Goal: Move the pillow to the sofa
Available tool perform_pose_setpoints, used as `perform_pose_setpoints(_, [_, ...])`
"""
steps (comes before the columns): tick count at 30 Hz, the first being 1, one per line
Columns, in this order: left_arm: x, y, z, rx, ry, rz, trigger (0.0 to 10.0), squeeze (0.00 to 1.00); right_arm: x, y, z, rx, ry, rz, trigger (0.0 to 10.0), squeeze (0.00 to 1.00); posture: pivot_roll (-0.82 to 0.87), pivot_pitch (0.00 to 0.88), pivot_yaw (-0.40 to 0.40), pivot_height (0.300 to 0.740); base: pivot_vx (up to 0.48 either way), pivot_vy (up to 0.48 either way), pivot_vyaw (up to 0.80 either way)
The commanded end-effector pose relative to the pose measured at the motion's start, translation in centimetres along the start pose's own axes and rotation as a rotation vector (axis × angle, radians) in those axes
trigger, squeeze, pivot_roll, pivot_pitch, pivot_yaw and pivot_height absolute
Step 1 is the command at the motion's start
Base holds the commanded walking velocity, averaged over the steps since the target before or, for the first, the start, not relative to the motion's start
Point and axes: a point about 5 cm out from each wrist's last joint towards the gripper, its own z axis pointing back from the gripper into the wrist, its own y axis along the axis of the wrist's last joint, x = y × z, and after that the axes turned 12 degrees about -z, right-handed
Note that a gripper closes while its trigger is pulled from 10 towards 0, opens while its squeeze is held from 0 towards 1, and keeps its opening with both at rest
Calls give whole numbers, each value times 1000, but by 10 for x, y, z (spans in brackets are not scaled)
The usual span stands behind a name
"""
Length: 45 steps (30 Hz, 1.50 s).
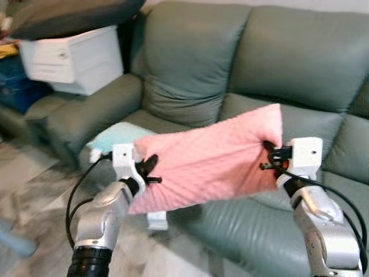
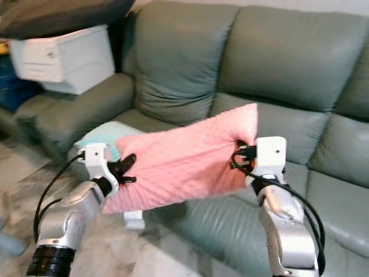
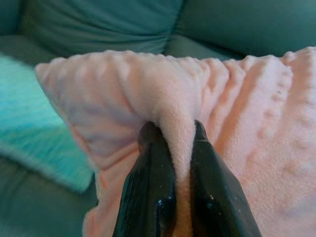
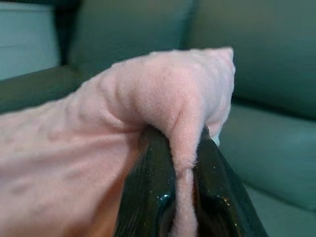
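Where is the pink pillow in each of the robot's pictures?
Left eye view: the pink pillow hangs mid-picture between both grippers.
Right eye view: mid-picture again, slightly further left.
Left wrist view: its fabric is pinched between the left gripper jaws.
Right wrist view: one end is pinched in the right gripper.
Shared landmark: the green sofa behind.

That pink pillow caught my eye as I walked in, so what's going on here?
The robot is carrying the pink pillow toward the green sofa. The left gripper pinches one end and the right gripper pinches the other, so the pillow hangs stretched between them in the air above the front of the seat. It has not been set down. A turquoise cloth lies on the seat behind it.
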Motion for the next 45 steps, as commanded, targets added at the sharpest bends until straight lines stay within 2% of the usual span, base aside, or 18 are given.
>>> perform_pose_setpoints(1, [-13, 4, 5, -1, 48, -4, 10000, 0, -12, 5, -2, 25, 39, -7, 10000, 0, -93, 0, 58, 740, 0, 0, 0])
perform_pose_setpoints(6, [-12, 1, 4, -22, 51, 52, 10000, 0, -13, 4, -3, 24, 42, -6, 10000, 0, -90, 0, 57, 740, 0, 0, 0])
perform_pose_setpoints(20, [-14, 5, 2, -31, 64, 35, 10000, 0, -13, 4, -4, 18, 37, -2, 10000, 0, -91, 0, 57, 740, 0, 0, 0])
perform_pose_setpoints(23, [-14, 5, 2, -35, 61, 15, 10000, 0, -13, 4, -4, 18, 36, -2, 10000, 0, -91, 0, 57, 740, 0, 0, -546])
perform_pose_setpoints(45, [-14, 5, 2, -37, 61, 22, 10000, 0, -13, 4, -5, 18, 35, -2, 10000, 0, -91, 0, 57, 740, 0, 0, -763])
